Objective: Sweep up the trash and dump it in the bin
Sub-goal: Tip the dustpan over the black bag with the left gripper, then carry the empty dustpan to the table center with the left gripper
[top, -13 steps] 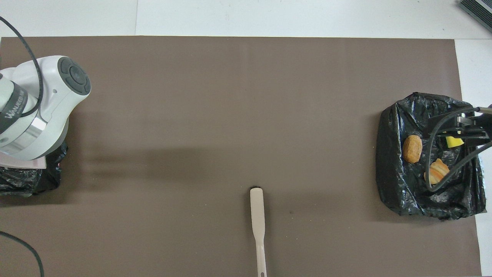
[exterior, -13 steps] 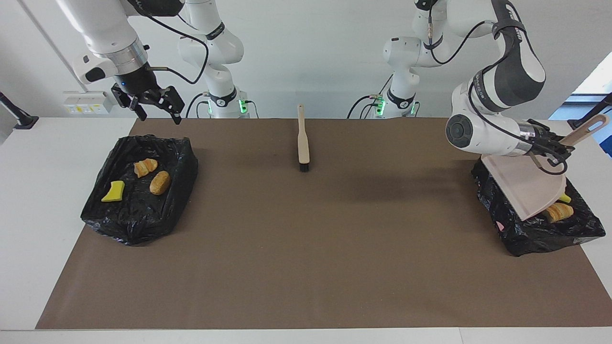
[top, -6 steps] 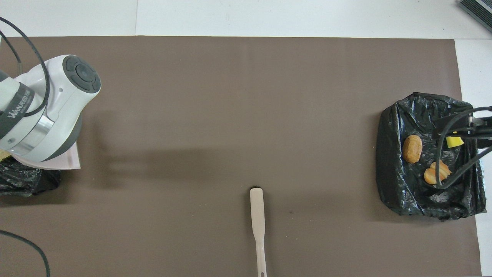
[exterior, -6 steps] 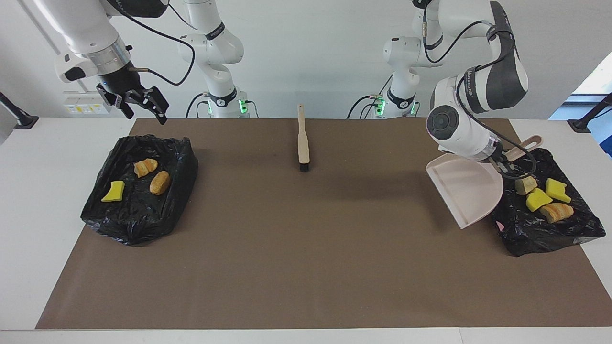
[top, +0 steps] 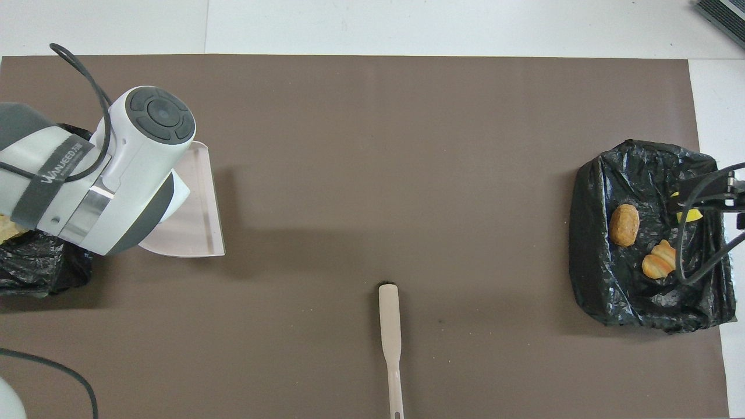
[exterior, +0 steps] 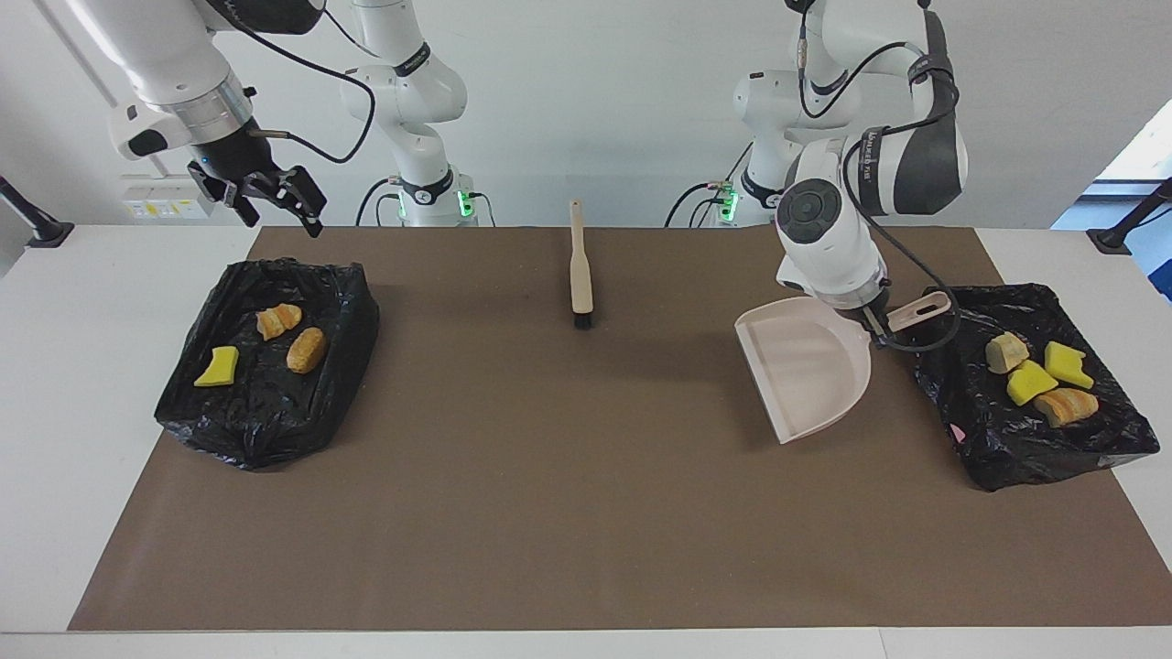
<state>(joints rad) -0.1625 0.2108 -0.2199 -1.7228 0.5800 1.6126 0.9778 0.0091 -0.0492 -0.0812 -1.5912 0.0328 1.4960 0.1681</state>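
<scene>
Left gripper (exterior: pixel 881 327): I'm keeping its fingers clamped on the handle of the beige plastic dustpan (exterior: pixel 806 366), carrying it empty above the brown mat (exterior: pixel 586 513).
Right gripper (exterior: pixel 275 197): I'm holding it spread wide, empty, above the black bag-lined bin (exterior: pixel 265 375) at its end.
Trash: three lumps (exterior: pixel 270 343) are lying there; four lumps (exterior: pixel 1039 377) are lying in the other black-lined bin (exterior: pixel 1030 430).
Technique: I'm lowering the pan level, near the beige black-bristled brush (exterior: pixel 580 270), releasing only once it's resting flat.

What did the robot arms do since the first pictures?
The left gripper, shut on the dustpan, carried it off the bin bag at its end toward the table's middle, uncovering four trash pieces. The right gripper shifted slightly above the other bag, open. The brush and that bag's three pieces stayed put.
</scene>
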